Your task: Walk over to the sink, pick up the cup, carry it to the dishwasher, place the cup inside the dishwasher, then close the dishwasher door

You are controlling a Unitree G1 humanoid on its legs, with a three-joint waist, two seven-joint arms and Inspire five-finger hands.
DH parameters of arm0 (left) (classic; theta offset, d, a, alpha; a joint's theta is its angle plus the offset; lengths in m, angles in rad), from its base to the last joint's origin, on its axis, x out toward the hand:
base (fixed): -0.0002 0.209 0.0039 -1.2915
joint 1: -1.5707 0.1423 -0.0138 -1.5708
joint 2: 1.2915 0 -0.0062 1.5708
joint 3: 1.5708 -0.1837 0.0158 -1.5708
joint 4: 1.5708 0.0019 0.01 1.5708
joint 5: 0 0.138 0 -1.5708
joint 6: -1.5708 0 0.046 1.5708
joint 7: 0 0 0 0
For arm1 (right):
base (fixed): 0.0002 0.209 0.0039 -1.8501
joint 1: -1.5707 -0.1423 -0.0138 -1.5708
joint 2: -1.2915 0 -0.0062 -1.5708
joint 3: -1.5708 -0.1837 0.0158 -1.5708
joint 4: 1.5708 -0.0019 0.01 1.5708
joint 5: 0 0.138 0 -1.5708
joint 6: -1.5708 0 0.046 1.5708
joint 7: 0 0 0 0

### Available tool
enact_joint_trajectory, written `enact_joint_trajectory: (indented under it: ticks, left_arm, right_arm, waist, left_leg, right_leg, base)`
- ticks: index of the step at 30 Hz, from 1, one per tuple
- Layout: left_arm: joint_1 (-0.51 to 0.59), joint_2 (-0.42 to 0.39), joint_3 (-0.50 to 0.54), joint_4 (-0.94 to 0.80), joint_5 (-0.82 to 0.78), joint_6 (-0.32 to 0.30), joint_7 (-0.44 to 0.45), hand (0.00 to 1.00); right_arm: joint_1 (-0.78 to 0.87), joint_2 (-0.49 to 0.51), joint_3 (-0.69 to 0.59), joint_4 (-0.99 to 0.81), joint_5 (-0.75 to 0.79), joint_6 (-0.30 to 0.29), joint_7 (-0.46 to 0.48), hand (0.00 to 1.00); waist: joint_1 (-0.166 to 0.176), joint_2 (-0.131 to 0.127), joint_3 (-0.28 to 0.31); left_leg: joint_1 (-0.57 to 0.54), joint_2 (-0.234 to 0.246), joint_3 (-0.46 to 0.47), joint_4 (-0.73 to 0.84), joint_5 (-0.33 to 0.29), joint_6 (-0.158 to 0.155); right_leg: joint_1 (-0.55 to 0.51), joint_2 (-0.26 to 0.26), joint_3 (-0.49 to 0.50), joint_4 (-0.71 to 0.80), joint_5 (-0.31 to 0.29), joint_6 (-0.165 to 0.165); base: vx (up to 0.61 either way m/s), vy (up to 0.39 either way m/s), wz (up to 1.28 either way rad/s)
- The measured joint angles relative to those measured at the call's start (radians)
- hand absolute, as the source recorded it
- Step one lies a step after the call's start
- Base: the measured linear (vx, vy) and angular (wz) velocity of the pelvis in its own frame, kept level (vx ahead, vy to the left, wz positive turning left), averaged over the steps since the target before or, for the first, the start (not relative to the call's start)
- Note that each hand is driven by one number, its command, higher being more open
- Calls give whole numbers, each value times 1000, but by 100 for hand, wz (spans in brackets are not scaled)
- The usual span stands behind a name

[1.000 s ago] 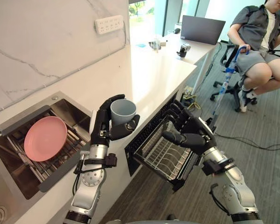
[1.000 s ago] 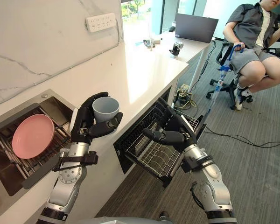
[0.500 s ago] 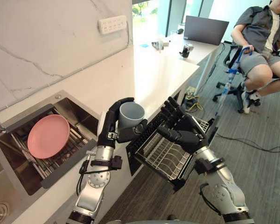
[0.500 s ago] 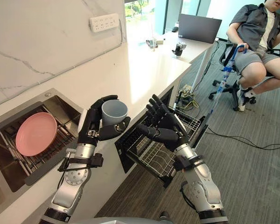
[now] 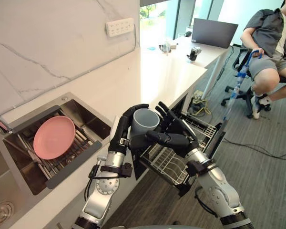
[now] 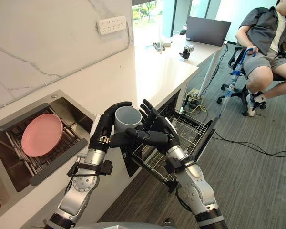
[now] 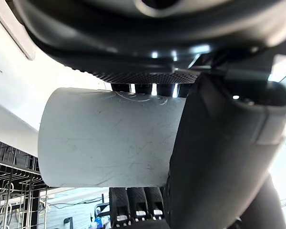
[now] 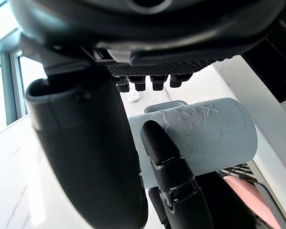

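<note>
1. Cup (image 5: 144, 120): pale grey, upright with its mouth up. It is held in the air off the right end of the sink (image 5: 88, 121), above the counter's front edge and clear of the worktop.
2. Left hand (image 5: 125, 130): I read it as closed round the cup. The fingers wrap the side of the cup nearer the sink and the thumb crosses the front. The left wrist view confirms this, with the cup's wall clamped between fingers and thumb.
3. Right hand (image 5: 178, 136): fingers straight and spread, holding nothing. It stands just beside the cup on the side away from the sink. I cannot tell whether it touches the cup.
4. Dishwasher (image 5: 200, 130): pulled open, further from the sink than the cup and lower, with its wire rack (image 5: 169, 164) showing beneath the right hand.
5. Plate (image 5: 54, 137): pink, lying tilted on the bars inside the sink.
6. Counter (image 5: 167, 71): white, running on past the sink.
7. Socket strip (image 5: 120, 27): white, on the wall above and beyond the sink.
8. Laptop (image 5: 214, 32): on the desk at the far end, well apart from the sink.
9. Person (image 5: 271, 28): seated to the right of the desk.
</note>
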Motion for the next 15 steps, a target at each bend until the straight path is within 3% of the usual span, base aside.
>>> enact_joint_trajectory:
  ticks: [15]
  left_arm:
    - [-19, 8, -10, 0, 0, 25, -7, 0]
  right_arm:
    - [-82, -15, 67, 7, -60, 65, -82, 100]
  waist:
    - [3, 8, -6]
  left_leg:
    - [14, -2, -9, -33, 23, -1]
  right_leg:
    - [3, 1, -10, 0, 0, 0]
  base:
    - [-3, 3, 2]
